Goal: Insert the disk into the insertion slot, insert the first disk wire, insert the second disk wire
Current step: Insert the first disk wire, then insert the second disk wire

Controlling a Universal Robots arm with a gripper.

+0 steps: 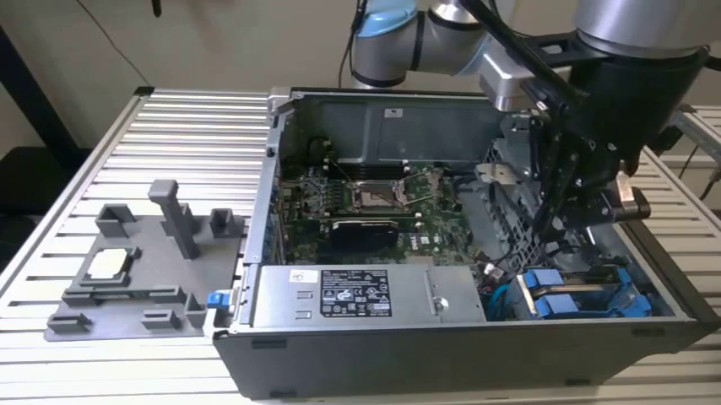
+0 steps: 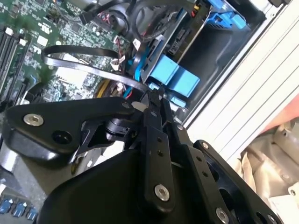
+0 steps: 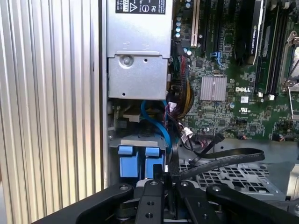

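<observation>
Two blue carrier ends (image 3: 140,161) sit side by side in the dark drive cage at the case's corner, also seen in the exterior view (image 1: 558,295). The disk (image 2: 174,43) lies in the insertion slot with its connector edge showing above the blue tabs (image 2: 180,77). My gripper (image 3: 169,181) hovers just over those blue ends, shut on a flat black disk wire (image 3: 224,161). In the second wrist view that wire (image 2: 84,67) loops from the motherboard side into the gripper (image 2: 152,100). In the exterior view the arm (image 1: 631,101) reaches down into the case above the cage.
The open computer case (image 1: 451,354) stands on a slatted metal table (image 1: 169,135). Inside are a silver power supply (image 1: 360,295), the green motherboard (image 1: 360,202) and a blue cable (image 3: 156,123) beside the cage. A grey fixture plate (image 1: 135,270) lies at the exterior view's left.
</observation>
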